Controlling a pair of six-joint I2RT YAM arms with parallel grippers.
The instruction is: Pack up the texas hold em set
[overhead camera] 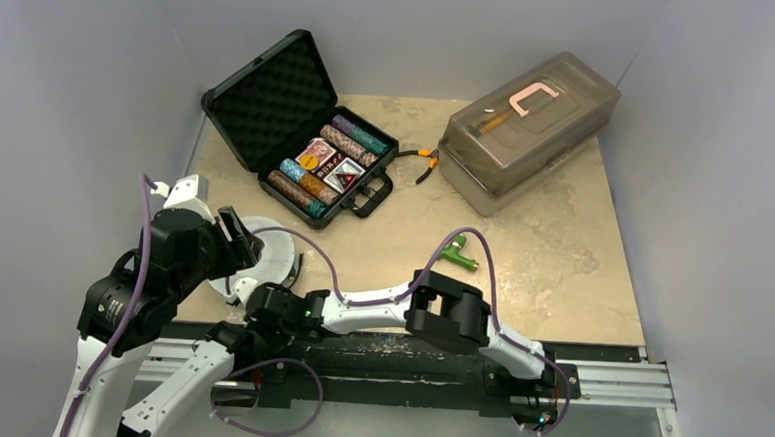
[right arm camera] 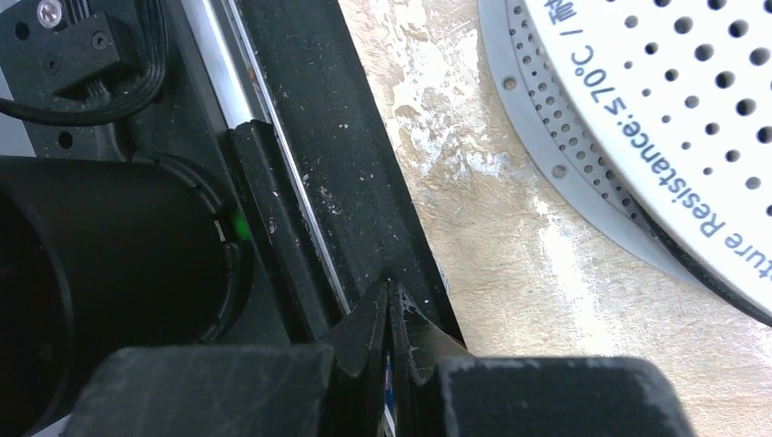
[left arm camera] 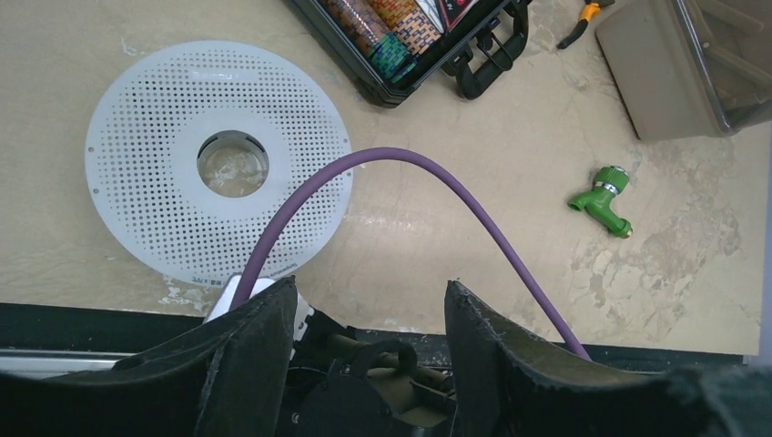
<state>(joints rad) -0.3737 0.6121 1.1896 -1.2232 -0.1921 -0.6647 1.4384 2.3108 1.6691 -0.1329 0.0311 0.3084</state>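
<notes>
The black hard case (overhead camera: pixel 270 97) lies open at the back left, its egg-crate foam lid tilted up. Inside are rows of coloured poker chips (overhead camera: pixel 300 189) and card decks (overhead camera: pixel 331 166); its handle (overhead camera: pixel 370 193) faces me. A corner of the case (left arm camera: pixel 410 55) shows in the left wrist view. My left gripper (overhead camera: pixel 238 233) (left arm camera: pixel 369 291) is open and empty, above the table's near left. My right gripper (overhead camera: pixel 258 317) (right arm camera: pixel 390 287) is shut, low over the black rail at the near edge. A thin blue-white sliver shows between its fingers; I cannot tell what it is.
A white perforated disc (overhead camera: pixel 276 258) (left arm camera: pixel 218 164) (right arm camera: pixel 655 118) lies near the left gripper. A green toy faucet (overhead camera: pixel 459 252) (left arm camera: pixel 601 198) lies mid-table. A large translucent grey box (overhead camera: pixel 529 126) stands at the back right, with orange-handled pliers (overhead camera: pixel 424 163) beside the case. A purple cable (left arm camera: pixel 410 159) arcs across.
</notes>
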